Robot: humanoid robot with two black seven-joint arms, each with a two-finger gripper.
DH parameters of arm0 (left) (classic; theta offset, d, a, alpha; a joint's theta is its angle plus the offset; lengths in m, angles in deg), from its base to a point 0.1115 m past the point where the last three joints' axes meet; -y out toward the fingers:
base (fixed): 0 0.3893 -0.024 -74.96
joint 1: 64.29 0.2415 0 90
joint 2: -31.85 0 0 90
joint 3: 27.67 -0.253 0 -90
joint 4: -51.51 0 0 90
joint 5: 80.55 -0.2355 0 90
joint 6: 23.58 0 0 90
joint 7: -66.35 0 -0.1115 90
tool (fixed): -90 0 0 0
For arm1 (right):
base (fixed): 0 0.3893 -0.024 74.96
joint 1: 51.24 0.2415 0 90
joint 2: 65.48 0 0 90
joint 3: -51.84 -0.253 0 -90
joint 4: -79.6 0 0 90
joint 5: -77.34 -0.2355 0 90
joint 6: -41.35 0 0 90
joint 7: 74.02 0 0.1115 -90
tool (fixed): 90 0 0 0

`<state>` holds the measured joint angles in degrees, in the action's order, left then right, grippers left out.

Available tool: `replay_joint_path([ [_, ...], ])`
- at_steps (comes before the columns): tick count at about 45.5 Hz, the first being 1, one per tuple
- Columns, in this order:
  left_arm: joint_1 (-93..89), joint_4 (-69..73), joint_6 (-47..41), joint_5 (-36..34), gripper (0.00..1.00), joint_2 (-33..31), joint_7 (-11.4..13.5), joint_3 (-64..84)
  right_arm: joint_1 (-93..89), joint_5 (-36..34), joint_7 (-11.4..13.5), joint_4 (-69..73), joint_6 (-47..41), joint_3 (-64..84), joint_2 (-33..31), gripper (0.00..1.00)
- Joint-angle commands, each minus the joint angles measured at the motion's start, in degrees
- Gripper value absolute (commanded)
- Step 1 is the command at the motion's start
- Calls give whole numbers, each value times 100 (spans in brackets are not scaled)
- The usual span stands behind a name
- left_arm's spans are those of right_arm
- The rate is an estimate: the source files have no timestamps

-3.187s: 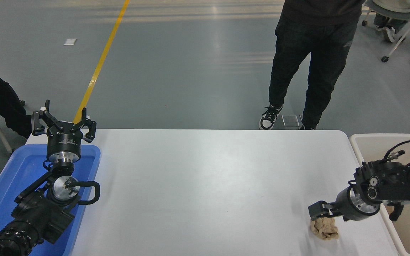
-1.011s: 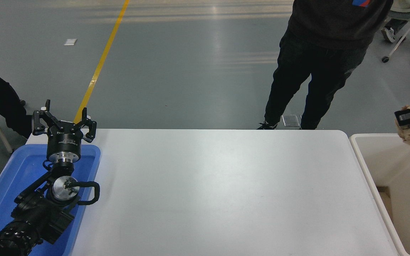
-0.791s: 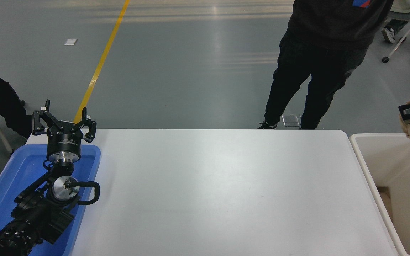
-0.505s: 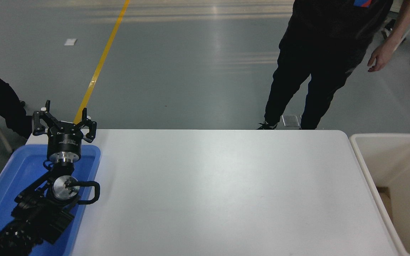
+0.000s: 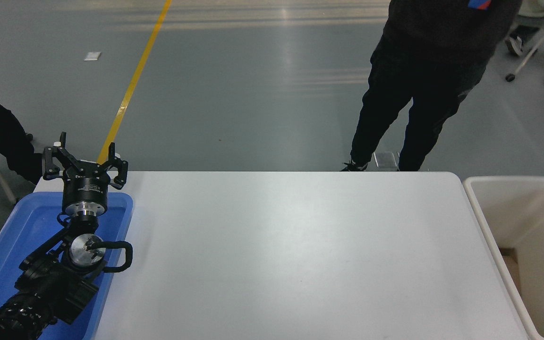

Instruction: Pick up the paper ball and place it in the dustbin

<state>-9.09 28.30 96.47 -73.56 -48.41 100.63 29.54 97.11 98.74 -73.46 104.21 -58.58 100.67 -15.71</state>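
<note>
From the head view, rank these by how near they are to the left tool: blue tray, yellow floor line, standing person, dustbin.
Measured from the left tool, parked open at the lower left:
1. Blue tray, directly under it at the table's left end.
2. Yellow floor line, just beyond it on the floor.
3. Standing person, past the table's far right edge.
4. Dustbin, at the table's right end.

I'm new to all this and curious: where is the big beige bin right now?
The bin stands at the right edge of the head view, right beside the white table, partly cut off by the picture's edge.
</note>
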Motion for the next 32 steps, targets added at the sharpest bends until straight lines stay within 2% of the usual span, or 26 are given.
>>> replay_joint_path([
  [1, 0, 0, 1, 4, 99, 1, 0, 0, -1563, -1094, 217, -703, 526, -962, 779, 0],
  [10, 0, 0, 1, 4, 99, 1, 0, 0, -1880, -1032, 261, -668, 650, -1385, 1184, 0],
  [19, 0, 0, 1, 4, 99, 1, 8, 0, -1880, -1015, 270, -668, 772, -1464, 1202, 0],
  [21, 0, 0, 1, 4, 99, 1, -1, 0, -1872, -1015, 270, -677, 773, -1464, 1193, 5],
  [22, 0, 0, 1, 4, 99, -8, 8, 0, -1872, -1015, 270, -677, 773, -1464, 1185, 14],
  [24, 0, 0, 1, 4, 99, 1, 0, 0, -1854, -1015, 270, -677, 790, -1473, 1184, 52],
  [27, 0, 0, 1, 4, 99, 1, -1, 0, -1836, -1024, 270, -659, 781, -1499, 1184, 100],
  [32, 0, 0, 1, 4, 99, 1, 8, 0, -1801, -1023, 270, -659, 773, -1508, 1176, 100],
])
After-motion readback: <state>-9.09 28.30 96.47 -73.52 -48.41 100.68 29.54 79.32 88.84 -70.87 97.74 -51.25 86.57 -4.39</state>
